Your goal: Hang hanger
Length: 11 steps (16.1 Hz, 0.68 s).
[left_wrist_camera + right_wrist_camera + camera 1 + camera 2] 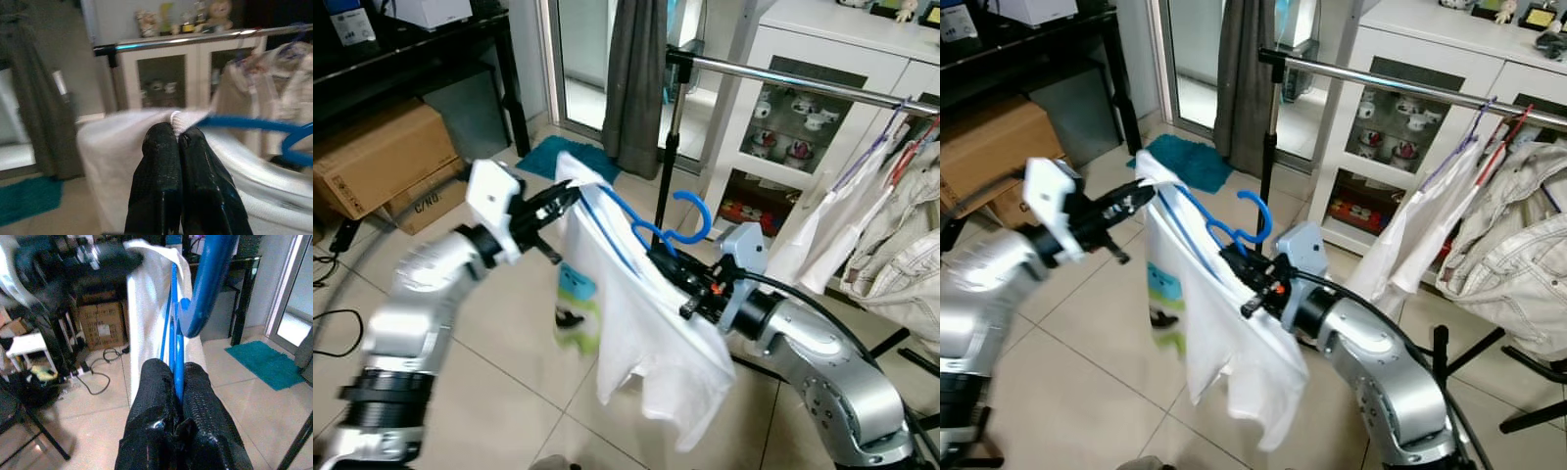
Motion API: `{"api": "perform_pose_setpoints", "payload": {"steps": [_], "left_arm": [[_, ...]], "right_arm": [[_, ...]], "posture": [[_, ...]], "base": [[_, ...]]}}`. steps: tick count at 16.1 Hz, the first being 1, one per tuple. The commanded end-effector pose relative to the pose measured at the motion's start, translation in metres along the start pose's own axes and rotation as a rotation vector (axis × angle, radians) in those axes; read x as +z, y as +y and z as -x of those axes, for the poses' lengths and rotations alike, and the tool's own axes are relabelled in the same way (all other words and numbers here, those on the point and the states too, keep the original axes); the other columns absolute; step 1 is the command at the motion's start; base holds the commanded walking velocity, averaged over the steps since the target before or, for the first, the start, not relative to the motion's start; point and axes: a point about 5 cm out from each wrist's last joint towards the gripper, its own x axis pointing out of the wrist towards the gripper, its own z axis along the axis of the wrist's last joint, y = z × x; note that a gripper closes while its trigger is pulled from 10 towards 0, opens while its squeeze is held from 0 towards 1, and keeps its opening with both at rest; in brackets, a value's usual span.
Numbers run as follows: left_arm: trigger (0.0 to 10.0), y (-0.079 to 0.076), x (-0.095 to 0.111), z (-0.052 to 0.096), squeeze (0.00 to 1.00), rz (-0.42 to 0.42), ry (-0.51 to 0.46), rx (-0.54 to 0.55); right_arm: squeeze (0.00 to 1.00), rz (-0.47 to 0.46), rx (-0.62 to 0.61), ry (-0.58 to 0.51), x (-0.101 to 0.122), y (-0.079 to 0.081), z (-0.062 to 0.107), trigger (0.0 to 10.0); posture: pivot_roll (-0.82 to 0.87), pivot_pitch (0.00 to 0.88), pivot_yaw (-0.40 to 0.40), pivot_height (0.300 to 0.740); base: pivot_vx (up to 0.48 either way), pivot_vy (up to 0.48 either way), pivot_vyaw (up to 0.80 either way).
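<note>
We see the blue hanger point(651, 227) held up in the air between the two arms, its hook curling upward just below the metal rail point(803, 84) of the clothes rack and not on it. A white shirt point(646, 323) is draped over the hanger and hangs down from it toward the tiled floor point(509, 392), with a green and black print low on its left side. The right gripper point(175, 382) has its two black fingers pinched tight on the hanger's blue bar just under the hook, at the shirt's neck. The left gripper point(176, 139) is closed on the white cloth at the shirt's upper left corner, where the hanger's blue arm ends, so the hanger runs slantwise from one gripper to the other. Behind the hanger, the rail's black upright post point(668, 157) stands beside a grey curtain point(636, 78). Further right, pale garments point(891, 225) already hang from the rail in front of a white glass-door cabinet point(783, 127). A cardboard box point(377, 157) sits on the floor at the far left, under a black table point(411, 49).
</note>
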Motion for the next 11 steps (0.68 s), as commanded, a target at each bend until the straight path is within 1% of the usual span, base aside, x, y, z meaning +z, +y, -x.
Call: {"api": "perform_pose_setpoints", "payload": {"steps": [1,2,3,4,5,7,8,9,10,11], "left_arm": [[0.0,0.003,0.011,0.005,0.0,0.017,-0.035,-0.016],[0.0,0.015,0.023,0.009,0.0,0.024,-0.089,0.037],[0.0,0.028,0.033,0.012,0.0,0.015,-0.122,0.11],[0.0,0.033,0.036,0.013,0.0,0.012,-0.129,0.139],[0.0,0.068,0.048,0.023,0.0,-0.036,-0.16,0.383],[0.0,0.096,0.055,0.036,0.0,-0.097,-0.138,0.598],[0.0,0.102,0.054,0.04,0.0,-0.107,-0.12,0.639],[0.0,0.103,0.053,0.041,0.0,-0.113,-0.111,0.647],[0.0,0.109,0.05,0.044,0.0,-0.145,-0.078,0.693],[0.0,0.112,0.047,0.045,0.0,-0.171,-0.052,0.707]], "right_arm": [[0.0,0.026,0.024,0.007,0.002,-0.001,0.001,0.0],[0.0,0.037,0.065,0.02,0.001,0.0,0.004,0.0],[0.0,0.037,0.103,0.023,0.002,0.002,0.007,0.0],[0.0,0.035,0.118,0.022,0.002,0.003,0.008,0.0],[0.0,0.02,0.178,0.007,0.005,0.007,0.013,0.0],[0.0,0.006,0.228,-0.003,0.007,0.01,0.018,0.0],[0.0,-0.001,0.244,-0.008,0.007,0.011,0.019,0.0],[0.0,-0.004,0.253,-0.01,0.008,0.012,0.02,0.0],[0.0,-0.012,0.276,-0.015,0.008,0.014,0.021,0.0],[0.0,-0.043,0.295,-0.036,0.01,0.016,0.023,0.0]], "posture": [[-0.02,0.0,-0.011,0.74],[-0.02,0.0,-0.011,0.74],[-0.02,0.0,-0.011,0.74],[-0.02,0.0,-0.011,0.74],[-0.02,0.0,-0.014,0.74],[-0.02,0.0,-0.014,0.74],[-0.02,0.0,-0.014,0.74],[-0.02,0.0,-0.012,0.74],[-0.02,0.0,-0.012,0.74],[-0.02,0.0,-0.012,0.74]], "base": [[0.0,0.0,0.0],[0.0,0.0,0.0],[0.0,0.0,0.0],[0.0,0.0,0.0],[0.0,0.0,0.0],[0.0,0.0,0.0],[0.0,0.0,0.0],[0.0,0.0,0.0],[0.0,0.0,0.0],[0.0,0.0,0.0]]}}
